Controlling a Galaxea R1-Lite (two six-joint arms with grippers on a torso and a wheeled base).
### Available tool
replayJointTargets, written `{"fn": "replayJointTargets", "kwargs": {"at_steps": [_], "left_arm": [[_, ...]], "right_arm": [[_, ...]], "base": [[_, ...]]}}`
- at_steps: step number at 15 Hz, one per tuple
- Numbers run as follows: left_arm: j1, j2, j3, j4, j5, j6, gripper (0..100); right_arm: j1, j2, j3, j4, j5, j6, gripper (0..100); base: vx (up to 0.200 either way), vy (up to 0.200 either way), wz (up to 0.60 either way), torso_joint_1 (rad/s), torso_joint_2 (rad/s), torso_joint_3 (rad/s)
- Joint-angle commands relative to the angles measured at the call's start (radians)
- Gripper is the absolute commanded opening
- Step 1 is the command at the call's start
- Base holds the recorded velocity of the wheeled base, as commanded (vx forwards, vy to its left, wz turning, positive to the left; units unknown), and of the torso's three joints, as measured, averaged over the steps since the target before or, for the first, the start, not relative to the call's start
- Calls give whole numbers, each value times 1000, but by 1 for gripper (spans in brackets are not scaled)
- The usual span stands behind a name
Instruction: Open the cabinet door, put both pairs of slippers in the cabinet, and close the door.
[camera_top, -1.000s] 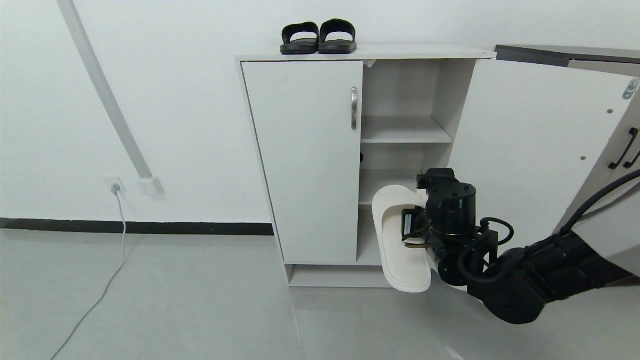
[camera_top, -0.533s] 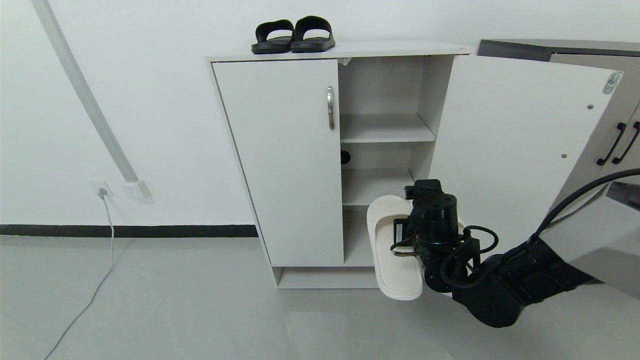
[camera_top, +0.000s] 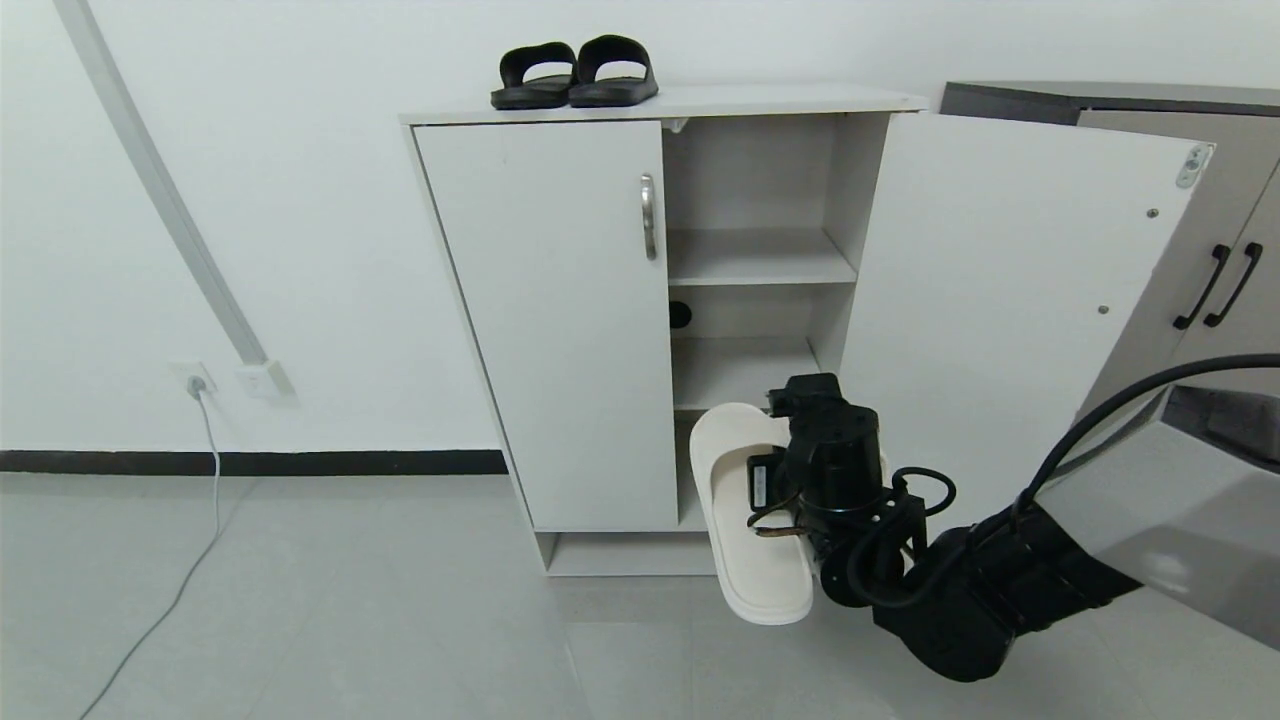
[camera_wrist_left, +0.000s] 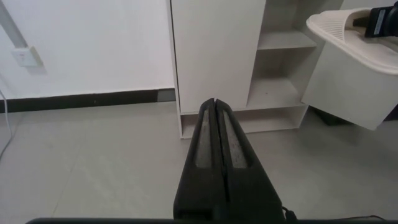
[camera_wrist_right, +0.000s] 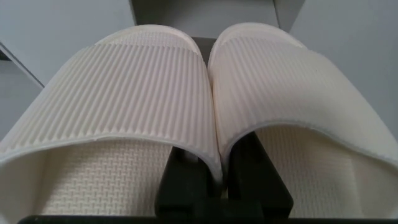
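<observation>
Both white slippers (camera_top: 752, 520) hang lower centre before the open cabinet (camera_top: 545, 320), right gripper (camera_wrist_right: 214, 177) clamped on adjoining straps so they shelve together; left gripper (camera_wrist_left: 215, 134) closed, empty.

right arm (camera_top: 965, 600) comes in from the lower right of the head view, forearm low and stretched toward the robot's left. wrist bent up, so the right gripper (camera_top: 775, 495) points forward and slightly down. its jaws are clamped on the white slippers (camera_top: 735, 500), one finger (camera_wrist_right: 186, 186) inside each slipper, pinching the two inner edges together. pair hangs roughly level in the grip, toes forward, soles facing down. left gripper (camera_wrist_left: 214, 134) sits low, pointing forward and slightly down, jaws pressed flat against each other.
</observation>
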Motion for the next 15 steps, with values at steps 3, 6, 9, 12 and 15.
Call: {"fn": "replayJointTargets", "kwargs": {"at_steps": [3,6,9,12,15], "left_arm": [[0,3,0,0,0,1,0],[0,3,0,0,-1,2,0],[0,3,0,0,-1,2,0],[0,3,0,0,-1,2,0],[0,3,0,0,-1,2,0]], "right_arm": [[2,0,1,0,-2,1,0],[-1,2,6,0,-5,3,0],[-2,22,-1,0,-2,3,0],[-2,66,-28,-2,-5,4,0],[-13,85,-51,-16,-11,4,0]], "base": [[0,0,0,0,0,0],[0,0,0,2,10,-131],[0,0,0,5,2,-188],[0,0,0,-2,4,-194],[0,0,0,4,2,-141]]}}
